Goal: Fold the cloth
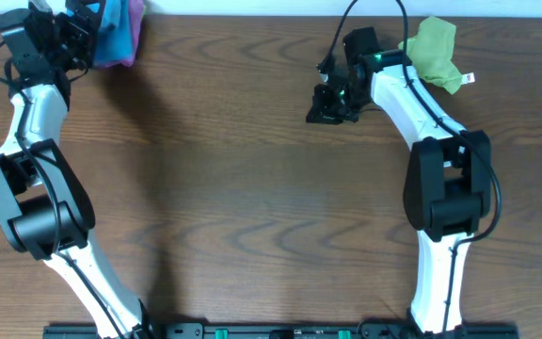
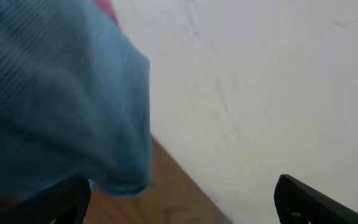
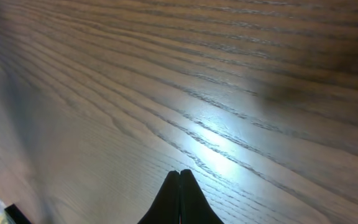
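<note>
We see the fuzzy sky-blue cloth (image 1: 116,33) bunched at the desk's (image 1: 252,188) far-left corner; left gripper (image 1: 81,24) spread wide, right gripper (image 3: 179,186) closed, empty.

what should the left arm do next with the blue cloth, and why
Probably shift the open left gripper toward the blue cloth and close on its edge: it lies bunched with the purple cloth at the corner, beside one finger, ungripped.

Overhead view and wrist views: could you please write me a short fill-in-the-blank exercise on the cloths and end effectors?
1. The left end effector, near the blue cloth, stands ____.
2. The right end effector is shut and holds ____.
3. The yellow-green cloth lies nearest the ____ arm.
Missing words: open; nothing; right.
</note>
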{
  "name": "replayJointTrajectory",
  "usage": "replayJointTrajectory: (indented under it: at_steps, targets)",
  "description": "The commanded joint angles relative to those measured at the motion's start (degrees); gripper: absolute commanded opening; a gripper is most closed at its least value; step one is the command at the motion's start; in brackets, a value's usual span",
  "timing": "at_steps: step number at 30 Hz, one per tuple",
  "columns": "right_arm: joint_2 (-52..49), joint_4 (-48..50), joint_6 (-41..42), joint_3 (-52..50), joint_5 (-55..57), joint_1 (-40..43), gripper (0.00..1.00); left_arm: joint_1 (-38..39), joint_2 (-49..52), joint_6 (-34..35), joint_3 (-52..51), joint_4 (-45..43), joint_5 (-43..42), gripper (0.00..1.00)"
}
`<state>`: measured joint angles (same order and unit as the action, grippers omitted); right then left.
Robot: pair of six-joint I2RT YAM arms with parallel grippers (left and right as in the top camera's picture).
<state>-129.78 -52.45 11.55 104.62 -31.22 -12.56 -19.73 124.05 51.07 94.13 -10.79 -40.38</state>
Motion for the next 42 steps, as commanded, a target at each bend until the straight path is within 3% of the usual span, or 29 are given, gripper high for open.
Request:
replayJointTrajectory:
  at_steps: [1, 13, 18, 23, 25, 27, 29, 30, 37, 42]
  targets:
    - [2.2, 0.2, 0.6, 0.8, -1.7, -0.9, 0.01, -0.3, -1.0, -2.2, 0.9, 1.1, -2.4, 0.96]
    - [3.6, 0.2, -0.1, 0.9, -1.8, -1.0, 0.01, -0.3, -2.9, -4.2, 0.9, 3.7, -7.5, 0.96]
    - [5.2, -0.1, -2.6, 1.8, -1.6, -0.5, 0.01, 0.0, -9.6, -15.7, 0.9, 13.0, -6.9, 0.96]
    - [10.6, -7.3, -7.5, 5.5, 8.2, 1.5, 0.01, 2.0, -22.9, -35.0, 0.9, 37.1, 7.3, 0.96]
    - [13.4, -10.9, -9.8, 6.9, 11.0, 2.4, 0.14, 3.8, -28.4, -39.5, 0.9, 43.9, 14.0, 0.96]
    - [17.5, -13.9, -12.5, 7.4, 12.2, 3.7, 0.43, 5.8, -33.9, -42.4, 0.9, 49.1, 17.7, 0.96]
    - [23.9, -18.0, -14.3, 7.4, 16.0, 5.7, 0.95, 9.0, -41.6, -43.6, 0.9, 56.3, 22.4, 0.96]
    - [26.9, -20.3, -14.8, 7.4, 18.3, 6.5, 0.99, 10.7, -44.9, -44.3, 0.9, 59.6, 25.0, 0.95]
    - [47.6, -20.1, -15.0, -0.6, 17.3, 8.0, 0.99, 27.2, -61.1, -42.7, -0.1, 73.3, 41.6, 0.96]
    - [72.1, -15.3, -15.0, -20.6, 17.6, 6.9, 0.99, 39.3, -76.0, -38.5, -5.9, 78.2, 52.8, 0.96]
